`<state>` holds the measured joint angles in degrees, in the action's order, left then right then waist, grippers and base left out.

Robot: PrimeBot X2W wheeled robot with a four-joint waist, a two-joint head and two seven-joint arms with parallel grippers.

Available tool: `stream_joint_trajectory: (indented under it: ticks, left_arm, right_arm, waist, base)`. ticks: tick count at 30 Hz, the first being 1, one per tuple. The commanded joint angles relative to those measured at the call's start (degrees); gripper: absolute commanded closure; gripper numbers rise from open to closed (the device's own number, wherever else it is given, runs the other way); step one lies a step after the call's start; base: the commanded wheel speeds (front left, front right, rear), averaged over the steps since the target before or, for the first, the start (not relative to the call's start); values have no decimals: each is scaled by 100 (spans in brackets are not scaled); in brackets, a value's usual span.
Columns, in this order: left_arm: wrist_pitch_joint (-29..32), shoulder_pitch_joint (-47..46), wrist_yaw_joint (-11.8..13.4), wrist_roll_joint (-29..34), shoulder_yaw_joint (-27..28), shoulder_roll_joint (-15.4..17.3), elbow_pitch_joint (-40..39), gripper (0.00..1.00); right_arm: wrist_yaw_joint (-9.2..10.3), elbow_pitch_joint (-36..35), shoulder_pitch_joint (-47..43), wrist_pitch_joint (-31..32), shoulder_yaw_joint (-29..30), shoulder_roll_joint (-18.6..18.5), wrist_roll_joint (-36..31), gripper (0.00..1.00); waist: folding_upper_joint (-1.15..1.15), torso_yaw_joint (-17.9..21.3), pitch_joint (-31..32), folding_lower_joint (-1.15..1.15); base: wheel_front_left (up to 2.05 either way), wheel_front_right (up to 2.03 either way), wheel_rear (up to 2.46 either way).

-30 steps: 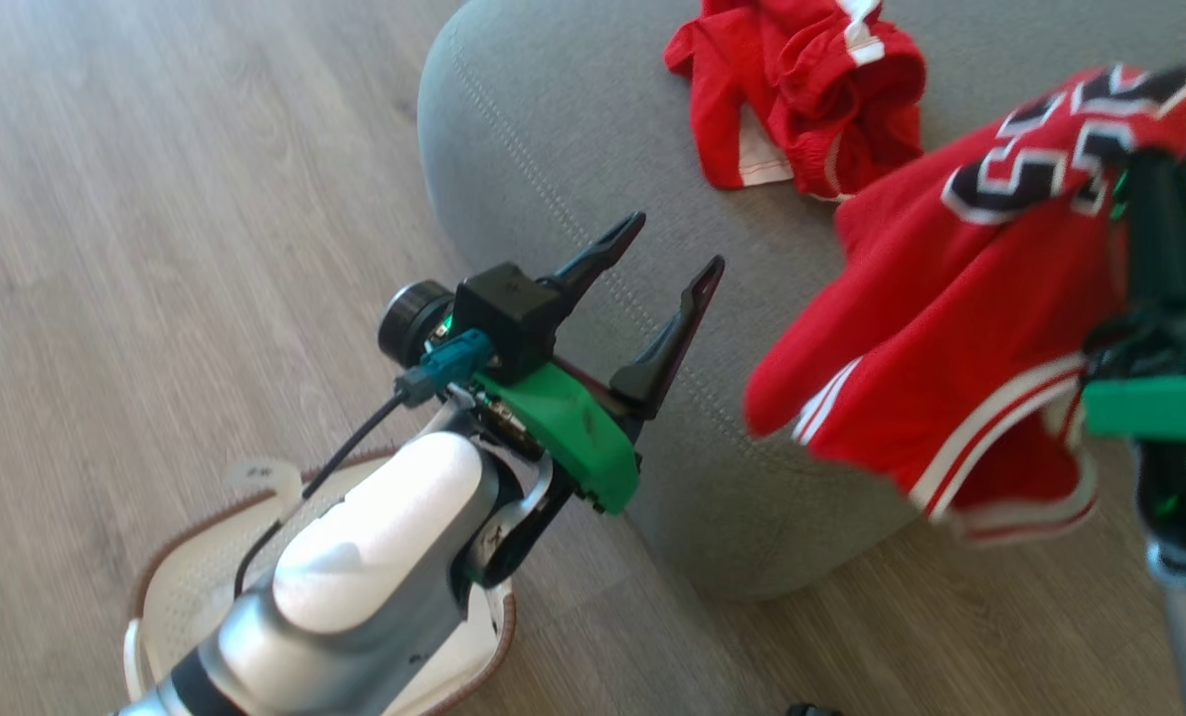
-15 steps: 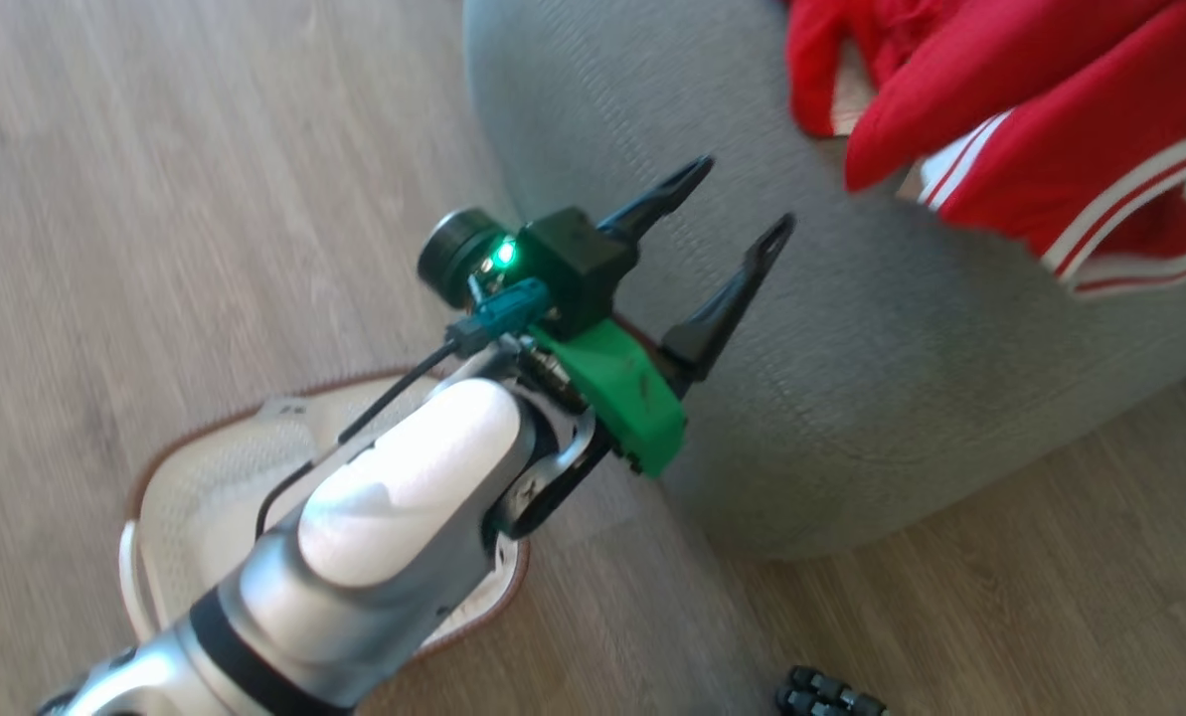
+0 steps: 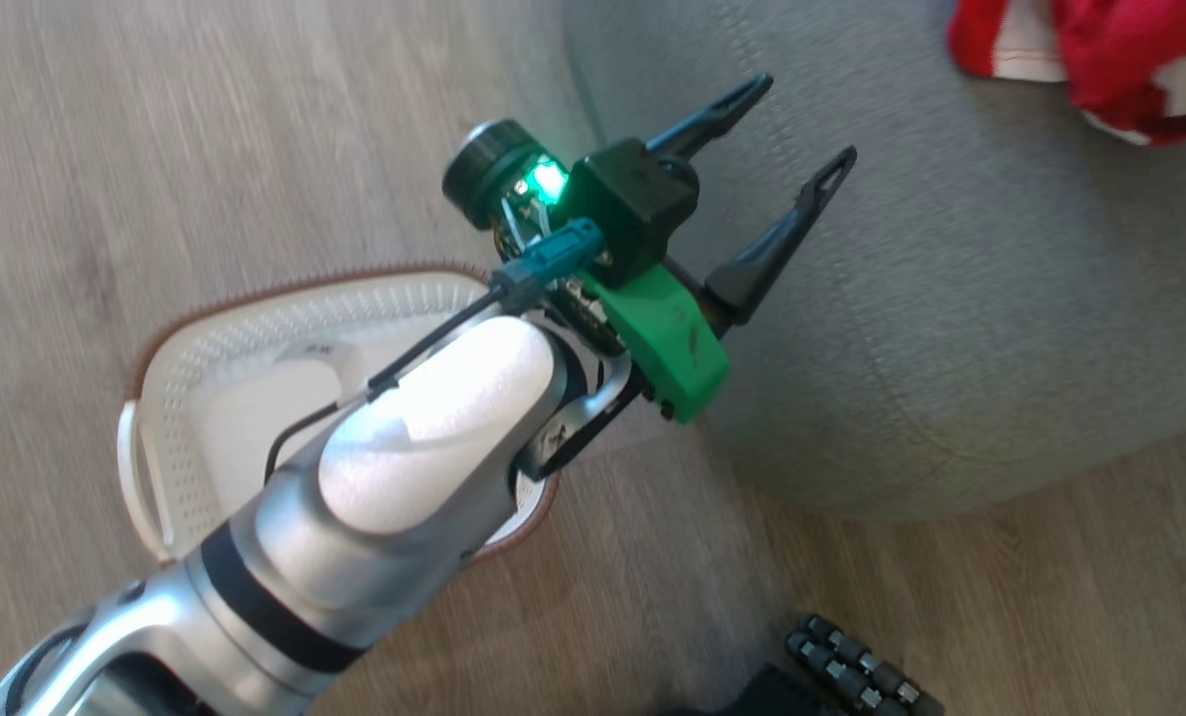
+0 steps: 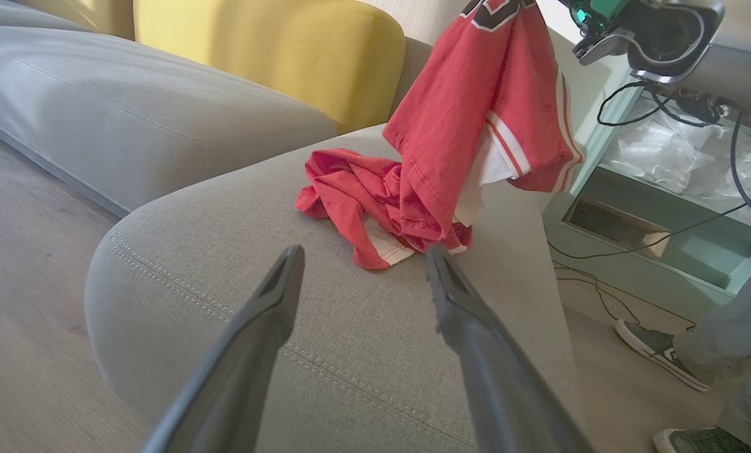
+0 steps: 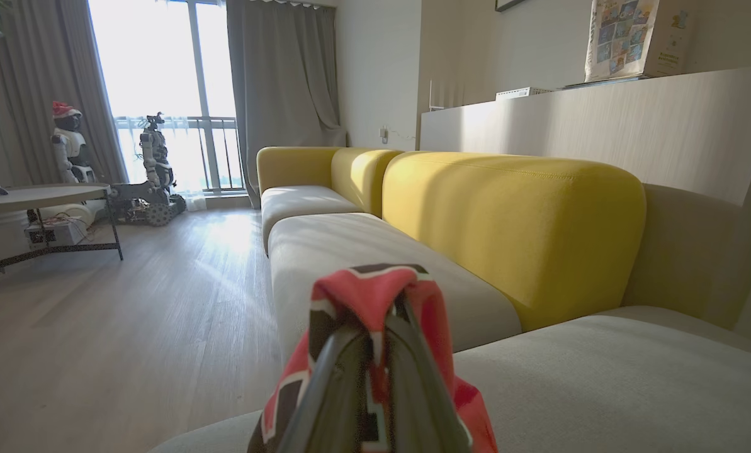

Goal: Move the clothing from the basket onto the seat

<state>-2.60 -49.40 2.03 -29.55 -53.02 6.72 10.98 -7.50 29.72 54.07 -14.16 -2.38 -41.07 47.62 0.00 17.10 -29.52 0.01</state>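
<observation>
Jersey 23 [image 4: 469,107] clamped in shut R gripper [image 5: 378,324] over seat [image 4: 350,358]; L gripper [image 3: 803,121] open, empty. Panned to basket [image 3: 254,308]: looks empty, last drop pending.

Left hand [image 3: 808,117] spread over the seat [image 3: 950,298]; basket [image 3: 254,298] below; clothing [image 3: 1129,50] seemingly on seat.

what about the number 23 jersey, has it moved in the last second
Yes. The jersey hung past the front edge of the seat, over the floor; now it hangs further in, at the crumpled red garment.
</observation>
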Motion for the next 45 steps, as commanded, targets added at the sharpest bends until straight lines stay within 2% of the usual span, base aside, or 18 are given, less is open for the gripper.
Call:
stream_joint_trajectory:
  ticks: [1, 7, 11, 14, 15, 16, 17, 18, 19, 33, 45]
  left_arm:
    - [1, -274, -27, 71, 139, -45, -165, 0]
    - [-61, -463, -38, 98, 104, -136, -54, 0]
    - [-136, -482, -43, 77, 75, -175, 48, 0]
    - [-172, -473, -42, 50, 71, -185, 112, 0]
    - [-175, -473, -44, 36, 72, -187, 127, 0]
    - [-179, -474, -42, 25, 74, -190, 135, 0]
    - [-191, -472, -42, 15, 73, -193, 141, 0]
    - [-215, -467, -34, -4, 77, -198, 145, 0]
    - [-226, -460, -30, -16, 79, -200, 151, 0]
    - [-454, -146, 19, -217, 143, -74, 217, 0]
    - [-628, 419, 200, -500, 320, 209, 18, 0]
  right_arm:
    - [1, -14, 120, -42, -26, -270, 8, 100]
    - [1, 1035, 476, 91, -721, -331, -167, 100]
    - [1, 1587, 581, 522, -1264, -216, -136, 100]
    - [1, 1788, 602, 1102, -1664, -108, 106, 100]
    - [1, 1844, 605, 1347, -1796, -114, 184, 90]
    - [1, 1875, 623, 1507, -1890, -132, 259, 65]
    - [1, 1885, 636, 1630, -1974, -147, 334, 47]
    - [1, 1839, 655, 1805, -2158, -198, 445, 3]
    - [1, 1818, 668, 1842, -2223, -226, 505, 0]
    - [1, 1547, 588, 2043, -3166, -604, 1010, 0]
    - [1, 784, 460, 2050, -3727, -990, 1383, 0]
  waist:
    - [0, -144, -211, -1]
    - [0, -324, -459, -1]
    - [0, -395, -462, -1]
    - [0, -415, -407, -1]
    - [0, -420, -388, -1]
    - [0, -425, -365, -1]
    - [0, -429, -332, -1]
    - [0, -433, -281, -1]
    - [0, -433, -254, -1]
    - [0, -344, 502, -1]
    - [0, -387, 1412, -1]
  base:
    - [0, 0, 0]
    - [0, 0, 0]
    - [0, 0, 0]
    - [0, 0, 0]
    - [0, 0, 0]
    - [0, 0, 0]
    - [0, 0, 0]
    - [0, 0, 0]
    - [0, 0, 0]
    - [0, 0, 0]
    - [0, 0, 0]
